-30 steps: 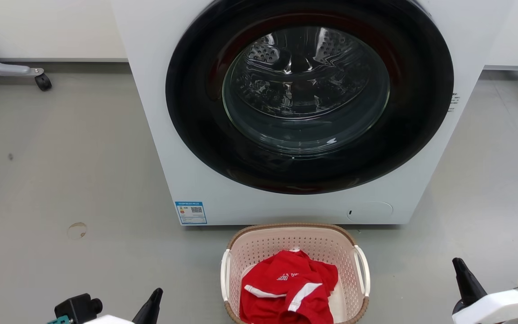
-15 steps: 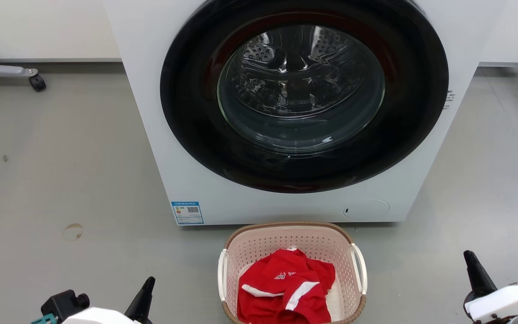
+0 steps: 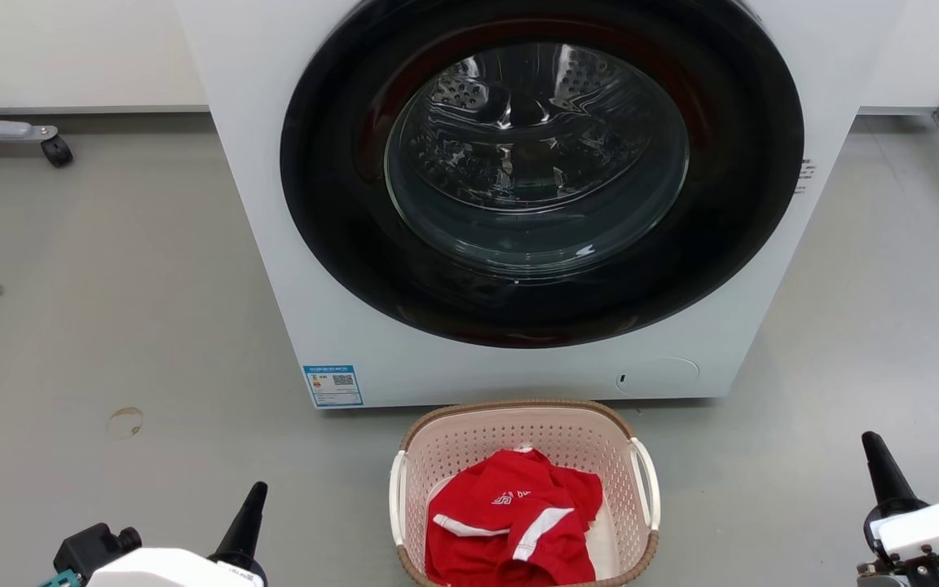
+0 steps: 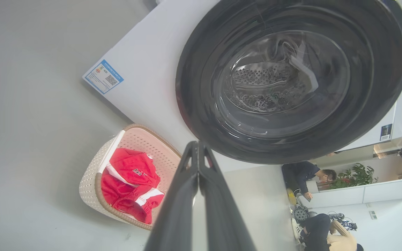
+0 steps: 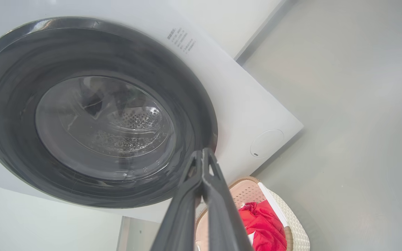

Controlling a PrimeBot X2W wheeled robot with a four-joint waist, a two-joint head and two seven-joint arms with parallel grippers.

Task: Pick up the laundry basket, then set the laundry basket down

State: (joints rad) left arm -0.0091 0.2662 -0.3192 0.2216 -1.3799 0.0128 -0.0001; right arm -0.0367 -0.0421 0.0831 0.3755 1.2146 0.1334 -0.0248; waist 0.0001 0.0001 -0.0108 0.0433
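Head view: basket (image 3: 518, 436) sits on the floor (image 3: 111, 310) at 6 o'clock, just in front of the washer (image 3: 266, 244). Left claw (image 3: 256, 493) at 7, right claw (image 3: 875, 448) at 5, both well apart from the basket. One dark finger visible per claw here. Wrist views settle it: left fingers (image 4: 180, 202) pressed together, right fingers (image 5: 183, 209) likewise, so both are clenched on nothing. Left wrist view also brings in two people (image 4: 302, 172) and a plant (image 4: 354, 176) at 4 o'clock, past the washer. Counts: 1 basket, 2 white handles (image 3: 396, 497), 1 red shirt (image 3: 510, 522) inside, 1 washer, 2 claws, 2 casters (image 3: 55, 152) at 10 and 2.
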